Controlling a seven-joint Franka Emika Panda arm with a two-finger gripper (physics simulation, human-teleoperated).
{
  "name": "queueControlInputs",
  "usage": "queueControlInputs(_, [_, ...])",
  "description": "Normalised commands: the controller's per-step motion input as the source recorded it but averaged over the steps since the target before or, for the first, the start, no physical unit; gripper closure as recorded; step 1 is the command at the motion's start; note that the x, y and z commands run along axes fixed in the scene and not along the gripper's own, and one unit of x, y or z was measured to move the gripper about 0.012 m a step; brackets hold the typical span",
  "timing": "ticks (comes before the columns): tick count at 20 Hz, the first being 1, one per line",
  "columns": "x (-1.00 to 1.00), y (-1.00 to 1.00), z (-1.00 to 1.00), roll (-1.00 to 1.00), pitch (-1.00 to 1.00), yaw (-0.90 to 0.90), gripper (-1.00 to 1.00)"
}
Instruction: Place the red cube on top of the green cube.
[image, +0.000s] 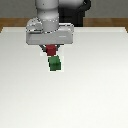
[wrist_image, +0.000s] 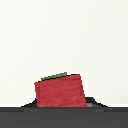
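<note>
The red cube is held between my gripper's fingers, lifted above the table. The green cube sits on the white table, just below the red cube and slightly toward the exterior view's right. In the wrist view the red cube fills the lower middle, and a thin strip of the green cube shows past its far edge. The fingertips are mostly hidden by the hand and the cube.
The white table spreads wide around both cubes. A wooden floor strip shows beyond the table's far edge. The robot's white arm rises above the cubes.
</note>
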Motion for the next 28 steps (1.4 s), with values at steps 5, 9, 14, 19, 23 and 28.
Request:
queueControlInputs(5, [0.00, 0.20, 0.00, 0.00, 0.00, 0.00, 1.00])
queueControlInputs(9, [0.00, 0.00, -0.50, 0.00, 0.00, 0.00, 1.00])
queueControlInputs(14, [0.00, 0.00, -0.20, 0.00, 0.00, 0.00, -1.00])
queueControlInputs(19, [0.00, 0.00, 0.00, 0.00, 0.00, 0.00, -1.00])
queueControlInputs(23, [0.00, 0.00, 0.00, 0.00, 0.00, 0.00, -1.00])
queueControlInputs(28, [0.00, 0.00, 0.00, 0.00, 0.00, 0.00, -1.00])
